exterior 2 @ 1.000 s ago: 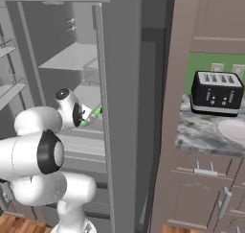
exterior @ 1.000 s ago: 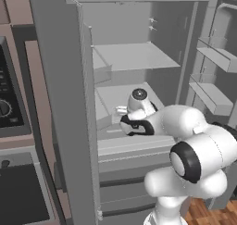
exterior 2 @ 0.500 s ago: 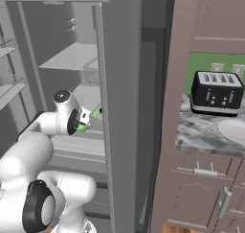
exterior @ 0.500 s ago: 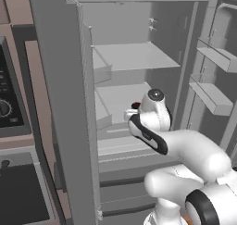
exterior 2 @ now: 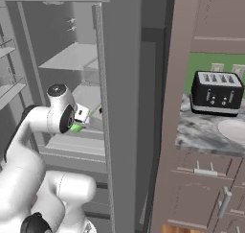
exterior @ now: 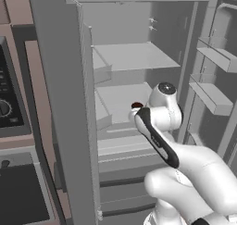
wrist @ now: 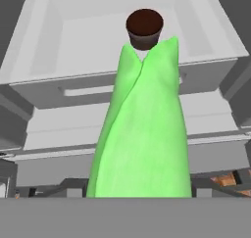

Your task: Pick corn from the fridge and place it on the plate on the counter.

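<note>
The fridge (exterior: 139,57) stands open, grey inside, with shelves and door bins; the white arm reaches up in front of its middle shelf; in the right base view the gripper (exterior 2: 82,117) sits at the end of the arm, just outside the shelf edge, and a bit of bright green corn (exterior 2: 75,128) pokes out under it; in the hand view the corn (wrist: 142,129) is big and close, a smooth green cone shape that runs from the bottom of the picture up toward the shelf; it sits right where the fingers are, so the gripper looks closed around the corn, but the tips are hidden behind the green; past the top of the corn a small dark brown cupcake (wrist: 144,27) stands on the shelf, close to it; in the left base view the cupcake (exterior: 137,105) peeks out just beside the arm; below the shelf are grey drawers (exterior: 125,191); to the right of the fridge is the counter (exterior 2: 201,133), marbled grey and white, over brown cabinets (exterior 2: 206,189) with metal handles; a black toaster (exterior 2: 216,93) stands on it by the green wall; the plate (exterior 2: 234,130) lies just in front of the toaster, near the right edge, off-white and round.
</note>
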